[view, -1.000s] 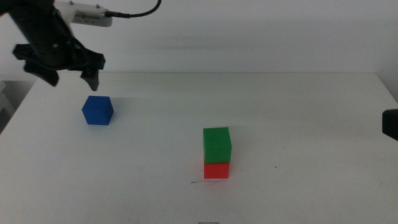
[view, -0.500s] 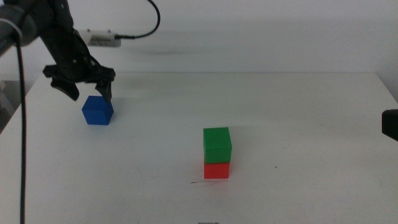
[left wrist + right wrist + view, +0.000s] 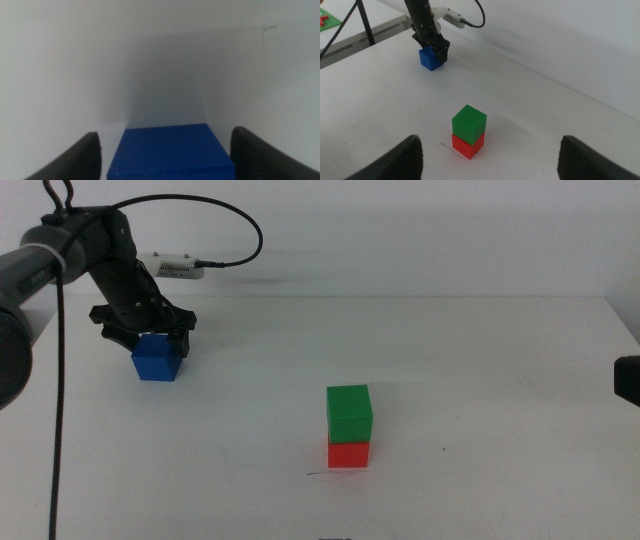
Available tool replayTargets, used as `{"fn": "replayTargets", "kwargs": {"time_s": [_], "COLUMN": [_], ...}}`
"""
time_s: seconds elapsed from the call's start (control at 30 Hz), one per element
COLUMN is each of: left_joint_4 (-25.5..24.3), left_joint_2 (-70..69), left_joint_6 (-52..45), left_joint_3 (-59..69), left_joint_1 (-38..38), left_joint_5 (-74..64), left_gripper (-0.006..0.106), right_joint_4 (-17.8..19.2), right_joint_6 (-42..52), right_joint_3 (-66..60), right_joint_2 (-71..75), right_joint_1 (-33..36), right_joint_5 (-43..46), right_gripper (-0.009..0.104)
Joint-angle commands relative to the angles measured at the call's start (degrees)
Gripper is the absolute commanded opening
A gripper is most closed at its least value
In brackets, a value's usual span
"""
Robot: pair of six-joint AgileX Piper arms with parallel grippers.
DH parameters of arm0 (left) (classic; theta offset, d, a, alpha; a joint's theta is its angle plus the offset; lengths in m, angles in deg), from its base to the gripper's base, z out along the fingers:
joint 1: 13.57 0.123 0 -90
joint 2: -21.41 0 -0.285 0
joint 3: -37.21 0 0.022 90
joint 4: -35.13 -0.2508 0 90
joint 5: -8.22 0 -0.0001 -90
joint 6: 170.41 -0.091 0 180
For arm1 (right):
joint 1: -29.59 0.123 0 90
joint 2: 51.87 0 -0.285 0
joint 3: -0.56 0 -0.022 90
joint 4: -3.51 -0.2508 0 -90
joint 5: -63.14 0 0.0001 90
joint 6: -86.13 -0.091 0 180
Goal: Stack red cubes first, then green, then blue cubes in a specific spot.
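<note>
Nearest to you, the right claw [image 3: 490,160] waits high at the desk's [image 3: 480,360] right side, jaws spread wide with nothing between them.

Ahead of it, note the short dark scratch [image 3: 320,473] marking the specific spot. The red cube [image 3: 348,453] sits on the desk just beside that mark, and the green cube [image 3: 349,412] rests squarely on top of it. Two of the three tiers are in place.

Farther off, at the far left of the desk, the blue cube [image 3: 157,357] stands on the surface, well apart from the stack. The left claw [image 3: 146,333] is lowered over it, jaws apart and straddling the cube; the left wrist view shows one jaw on each side of the blue cube [image 3: 170,152] with a gap at both faces.

Step in hand, judged from this: grasping the blue cube. The next move calls for closing the jaws evenly on both faces, lifting straight up, then carrying the cube over the green cube and setting it down aligned.

A printed label is visible on the white casing at the left arm.
</note>
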Motion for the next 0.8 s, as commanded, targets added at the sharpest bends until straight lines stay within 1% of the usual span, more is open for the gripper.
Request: {"fn": "replayTargets", "kwargs": {"time_s": [0.0,0.03,0.1,0.2,0.3,0.43,0.47,0.53,0.63,0.73,0.77], "left_joint_4": [1.09,1.09,1.4,3.52,5.67,7.19,7.65,8.17,7.52,5.31,3.79], "left_joint_2": [-3.61,-3.61,-3.61,-4.26,-5.26,-8.96,-10.96,-15.82,-25.75,-35.87,-39.01], "left_joint_6": [-1.66,-1.95,-1.95,-1.95,-2.25,-1.28,-0.74,0.45,3.62,9.7,12.65], "left_joint_3": [-2.08,-2.08,-2.08,-2.08,-2.08,-0.83,0.7,5.92,17.65,29.71,32.84], "left_joint_1": [-0.09,-0.04,0.18,0.28,0.28,0.28,0.2,-0.25,-2.28,-6.37,-8.33], "left_joint_5": [1.84,1.86,1.22,-0.89,-4.38,-8.56,-8.15,-6.92,-2.4,3.55,5.11], "left_gripper": [0.076,0.072,0.058,0.037,0.019,0.001,-0.001,-0.002,-0.002,-0.002,-0.002], "right_joint_4": [0.3,0.3,0.3,0.3,0.3,0.3,0.3,0.3,0.3,0.3,0.3], "right_joint_6": [0.65,0.65,0.65,0.65,0.65,0.65,0.65,0.65,0.65,0.65,0.65], "right_joint_3": [1.61,1.61,1.61,1.61,1.61,1.61,1.61,1.61,1.61,1.61,1.61], "right_joint_2": [-0.16,-0.16,-0.16,-0.16,-0.16,-0.16,-0.16,-0.16,-0.16,-0.16,-0.16], "right_joint_1": [-0.4,-0.4,-0.4,-0.4,-0.4,-0.4,-0.4,-0.4,-0.4,-0.4,-0.4], "right_joint_5": [4.45,4.45,4.45,4.45,4.45,4.45,4.45,4.45,4.45,4.45,4.45], "right_gripper": [0.083,0.083,0.083,0.083,0.083,0.083,0.083,0.083,0.083,0.083,0.083]}}
